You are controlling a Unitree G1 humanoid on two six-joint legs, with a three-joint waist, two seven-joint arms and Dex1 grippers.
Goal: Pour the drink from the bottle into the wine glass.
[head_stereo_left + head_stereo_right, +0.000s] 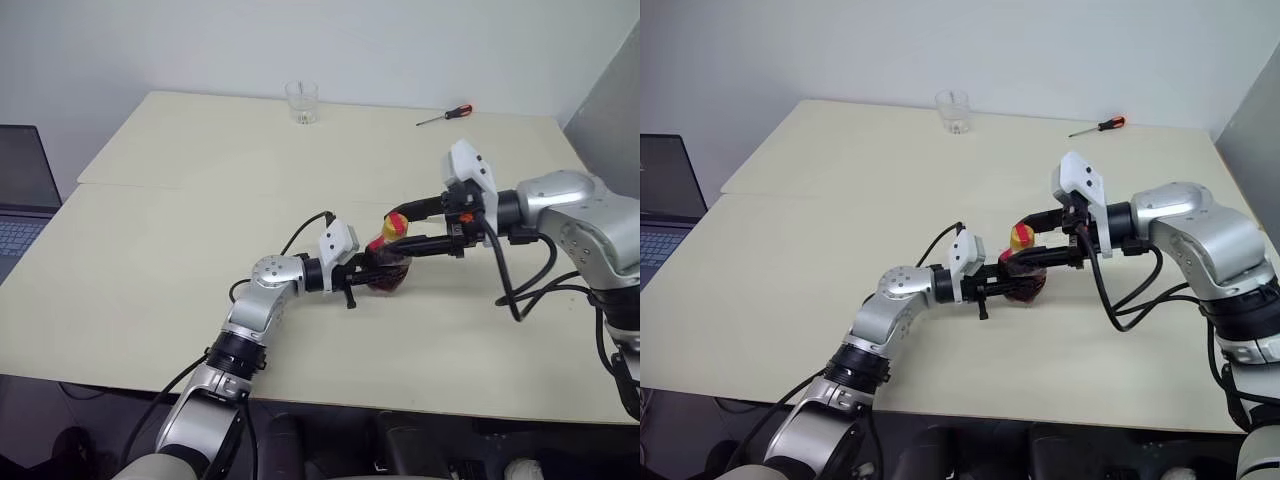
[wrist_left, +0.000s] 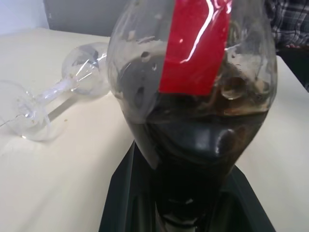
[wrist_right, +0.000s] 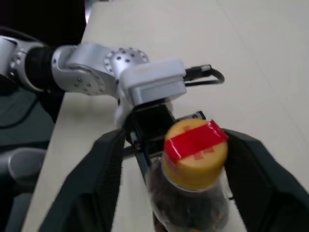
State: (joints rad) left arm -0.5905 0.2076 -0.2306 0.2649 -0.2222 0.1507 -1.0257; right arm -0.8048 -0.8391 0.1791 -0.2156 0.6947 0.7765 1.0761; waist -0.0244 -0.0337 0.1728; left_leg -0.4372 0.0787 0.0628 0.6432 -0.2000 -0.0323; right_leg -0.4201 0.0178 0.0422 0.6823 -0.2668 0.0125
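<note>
left gripper [image 1: 1012, 285] clamps the bottle [image 1: 1023, 277] mid-worktop [image 1: 840, 260], near edge, dark drink [image 2: 193, 140] inside. right gripper [image 3: 193, 159] spread wide, fingers flanking the yellow cap [image 3: 195, 152], not touching. wine glass [image 2: 53, 96] lies on its side just beside the bottle.

The small clear bottle [image 3: 193, 179], capped in yellow [image 3: 195, 154] with a red label and partly filled with dark drink [image 2: 193, 159], is held upright near the table's middle, while the clear stemmed wine glass [image 2: 58, 96] is laid on its side.
</note>
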